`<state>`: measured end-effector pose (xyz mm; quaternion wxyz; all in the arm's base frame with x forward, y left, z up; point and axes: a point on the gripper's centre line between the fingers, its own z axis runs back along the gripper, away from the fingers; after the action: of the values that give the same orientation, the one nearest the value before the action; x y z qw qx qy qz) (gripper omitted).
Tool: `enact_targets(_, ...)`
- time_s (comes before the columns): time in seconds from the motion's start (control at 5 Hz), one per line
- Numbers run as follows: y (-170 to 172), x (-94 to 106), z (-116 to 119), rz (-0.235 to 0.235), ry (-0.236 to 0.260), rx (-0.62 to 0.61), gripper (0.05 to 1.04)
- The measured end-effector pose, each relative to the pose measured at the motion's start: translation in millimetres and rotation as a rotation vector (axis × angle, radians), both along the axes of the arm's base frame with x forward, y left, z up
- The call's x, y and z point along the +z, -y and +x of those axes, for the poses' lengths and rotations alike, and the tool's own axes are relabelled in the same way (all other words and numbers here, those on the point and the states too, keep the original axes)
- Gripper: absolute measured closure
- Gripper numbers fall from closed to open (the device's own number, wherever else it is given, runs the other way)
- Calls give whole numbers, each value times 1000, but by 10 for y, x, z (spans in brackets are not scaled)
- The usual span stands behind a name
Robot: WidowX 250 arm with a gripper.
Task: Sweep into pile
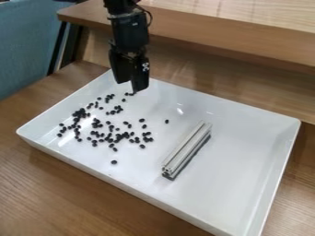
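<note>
Gripper: the black gripper (131,86) hangs down over the far left corner area of the white tray (230,179), near the farthest beans.
Gripper state: released.
Beans: small black beans (79,113), loosely scattered over the left part of the tray floor; denser clumps occur near the left wall and toward the middle of the spread.
Outlying beans: one bean (113,162) sits apart on the near side of the spread; another bean (166,121) sits between the spread and the metal bar.
Bar: the grooved, silver metal bar (188,148) lies on the tray floor, to the right of the beans and apart from them, its length running from the near side toward the far side.
Tray: rectangular with raised walls, set on a brown wooden table (46,189).
Rear: a wooden ledge (227,37) runs behind the tray.
Upper left: a blue surface (25,46).
</note>
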<state>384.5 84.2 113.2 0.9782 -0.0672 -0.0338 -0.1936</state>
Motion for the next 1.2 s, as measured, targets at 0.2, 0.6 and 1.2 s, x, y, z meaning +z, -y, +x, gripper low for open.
enact_targets(0.2,21,-162,-19,-17,-38,1,85)
enact_targets(0.6,592,-380,-161,-80,-36,-69,85)
enact_targets(1.2,1073,-356,-252,-102,35,177,85)
